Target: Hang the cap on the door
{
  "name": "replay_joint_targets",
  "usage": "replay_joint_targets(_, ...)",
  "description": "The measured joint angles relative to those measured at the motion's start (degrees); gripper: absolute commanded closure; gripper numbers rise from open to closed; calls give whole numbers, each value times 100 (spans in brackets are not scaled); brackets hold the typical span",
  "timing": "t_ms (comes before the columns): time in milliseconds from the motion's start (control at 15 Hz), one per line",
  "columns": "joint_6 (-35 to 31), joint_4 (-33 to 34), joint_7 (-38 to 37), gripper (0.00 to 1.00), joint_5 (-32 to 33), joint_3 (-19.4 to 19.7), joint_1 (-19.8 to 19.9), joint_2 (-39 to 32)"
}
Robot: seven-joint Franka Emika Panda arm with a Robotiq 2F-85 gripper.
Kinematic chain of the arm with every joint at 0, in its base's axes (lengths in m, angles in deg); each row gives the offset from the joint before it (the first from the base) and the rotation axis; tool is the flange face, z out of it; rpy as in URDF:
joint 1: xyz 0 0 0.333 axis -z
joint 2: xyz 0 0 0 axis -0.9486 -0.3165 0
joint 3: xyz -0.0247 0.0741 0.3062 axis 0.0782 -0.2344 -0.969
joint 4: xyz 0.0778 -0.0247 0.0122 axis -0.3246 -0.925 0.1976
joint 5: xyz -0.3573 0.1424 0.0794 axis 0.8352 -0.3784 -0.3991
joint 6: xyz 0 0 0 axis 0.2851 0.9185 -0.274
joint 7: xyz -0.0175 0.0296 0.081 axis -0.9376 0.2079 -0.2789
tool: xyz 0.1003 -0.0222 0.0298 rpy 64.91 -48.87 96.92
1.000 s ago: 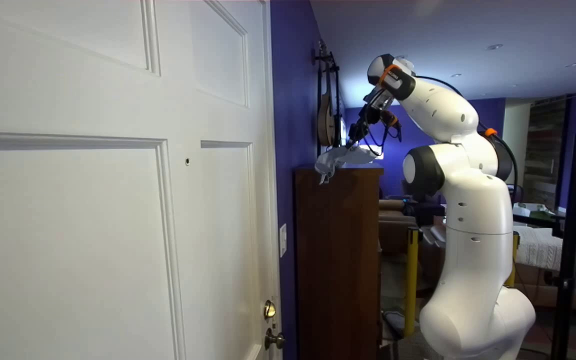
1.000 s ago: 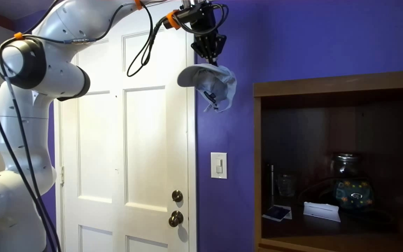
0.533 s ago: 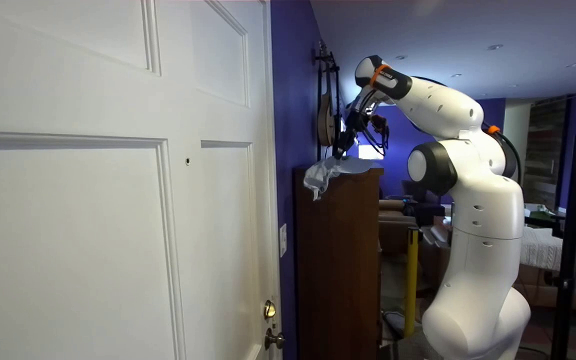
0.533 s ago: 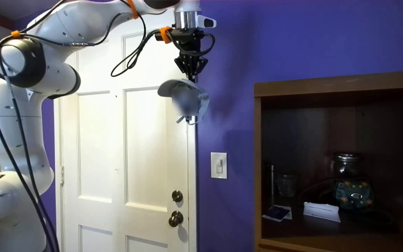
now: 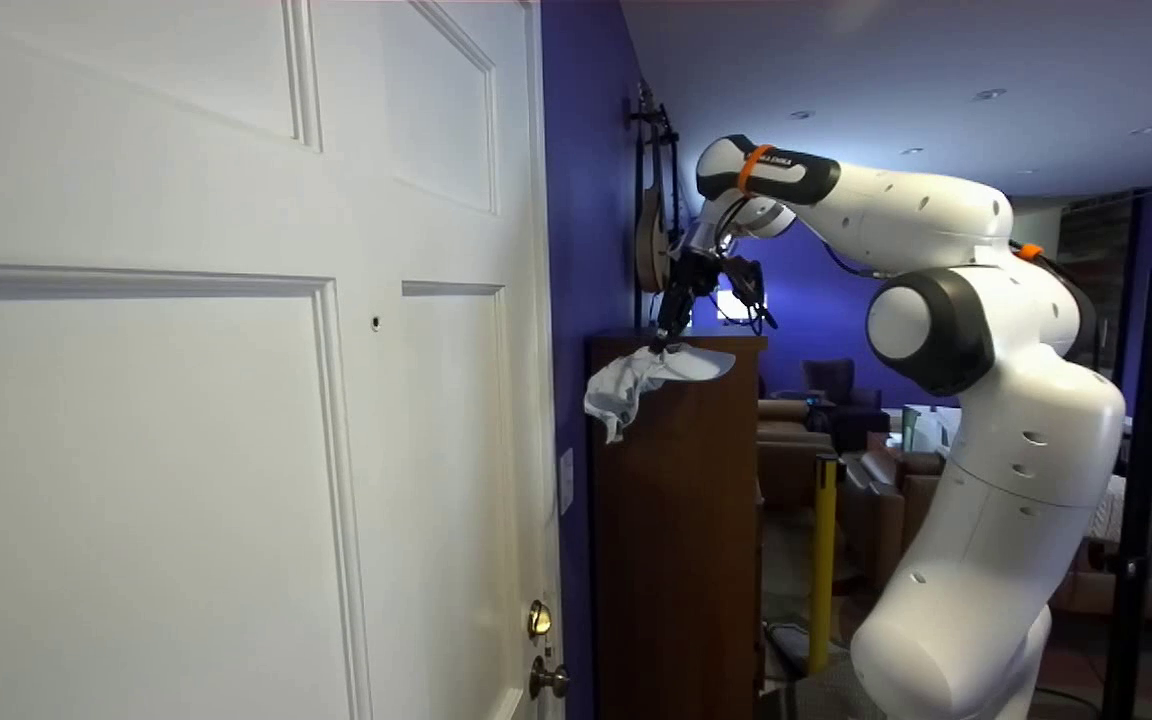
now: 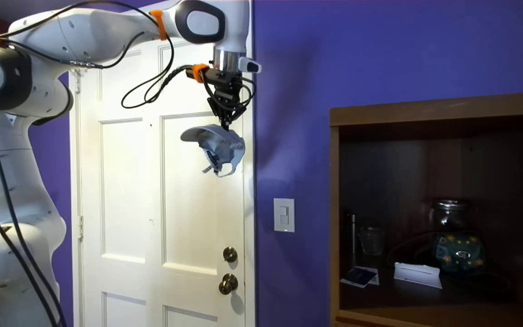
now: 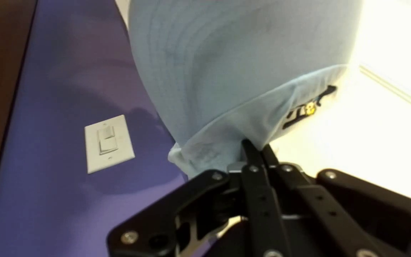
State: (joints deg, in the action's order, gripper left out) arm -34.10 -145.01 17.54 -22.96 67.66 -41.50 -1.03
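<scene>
In front of the white door (image 6: 189,204), here comes the cap (image 6: 219,144), carried toward eight o'clock in an exterior view, off the purple wall (image 6: 379,54) and lower than a second ago! The gripper (image 6: 225,127) has it pinched by the cloth just behind the brim (image 6: 192,133), which points to nine. The lower knob (image 6: 228,284) sits well below, near six o'clock, probably the target, so this descent looks like progress; not hung yet, and more drop is needed.
</scene>
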Motion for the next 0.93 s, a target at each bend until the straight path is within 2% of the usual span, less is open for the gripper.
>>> replay_joint_targets(200, -285, -851, -256, 99, 148, 118, -493, 501)
replay_joint_targets(467, -646, -1910, -357, 97, 468, 120, -953, 1126)
replay_joint_targets(667, -741, -2175, -372, 97, 506, 122, -1018, 1307)
replay_joint_targets(933, -744, -2187, -373, 97, 511, 123, -1018, 1331)
